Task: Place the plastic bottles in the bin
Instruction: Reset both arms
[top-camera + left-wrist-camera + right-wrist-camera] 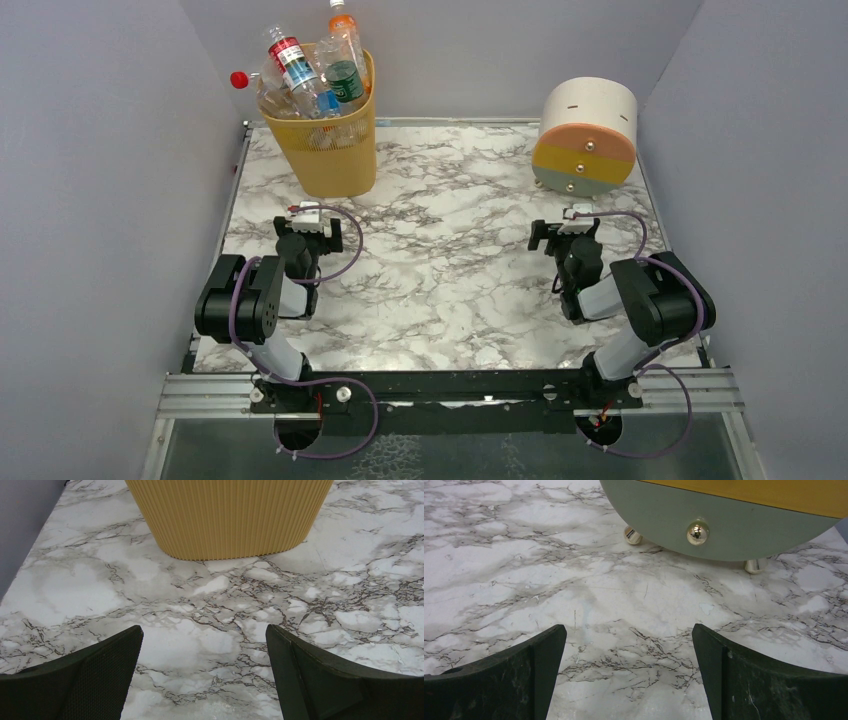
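Plain pale grey walls (pixel 100 200) close in left, right and top; evenly lit white dark-veined marble tabletop (pixel 450 290) fills the centre.

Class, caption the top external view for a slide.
Left gripper and right gripper open and empty; plastic bottles heaped in the bin, far left.

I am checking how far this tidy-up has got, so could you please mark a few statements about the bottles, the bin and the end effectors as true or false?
1. The clear plastic bottles are piled in the tall yellow-orange plastic bin. True.
2. The left end effector is shut on a bottle. False: its jaws stand open and hold nothing.
3. The round white, orange and grey drum stands at the far right of the marble table. True.
4. The right end effector points at the bin. False: it points at the drum, open and holding nothing.
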`<state>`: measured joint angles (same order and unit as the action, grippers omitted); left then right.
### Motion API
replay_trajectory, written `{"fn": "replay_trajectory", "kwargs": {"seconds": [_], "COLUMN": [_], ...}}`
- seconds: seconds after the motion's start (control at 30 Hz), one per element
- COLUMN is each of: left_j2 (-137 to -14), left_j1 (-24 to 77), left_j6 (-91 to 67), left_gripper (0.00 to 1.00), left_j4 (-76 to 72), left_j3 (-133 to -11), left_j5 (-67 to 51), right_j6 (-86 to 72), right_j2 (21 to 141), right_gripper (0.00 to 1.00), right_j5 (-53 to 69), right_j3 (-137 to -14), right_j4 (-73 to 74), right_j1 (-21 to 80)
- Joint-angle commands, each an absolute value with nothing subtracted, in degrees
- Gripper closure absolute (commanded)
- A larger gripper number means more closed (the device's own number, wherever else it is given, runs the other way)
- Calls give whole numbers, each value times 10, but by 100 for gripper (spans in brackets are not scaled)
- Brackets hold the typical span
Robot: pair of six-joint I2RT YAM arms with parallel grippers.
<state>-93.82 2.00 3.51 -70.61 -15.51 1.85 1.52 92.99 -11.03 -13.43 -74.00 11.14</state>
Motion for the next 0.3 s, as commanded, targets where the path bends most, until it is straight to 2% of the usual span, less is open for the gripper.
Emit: {"fn": "replay_trajectory", "kwargs": {"seconds": [0.0, 0.27], "left_j2": [-941, -940], "left_j1": [23, 23], "left_j6": [29, 29], "left_gripper": [1, 1], "left_j4": [-722, -718], "left_j3": [-156, -157], "left_j5": [27, 28], "right_j6": [12, 12], "right_j2": [931, 931], "right_gripper": [1, 1], "right_j5": [-101, -101], "right_j3": [-132, -132], "right_j4": [-760, -760], "right_j1": [107, 107]}}
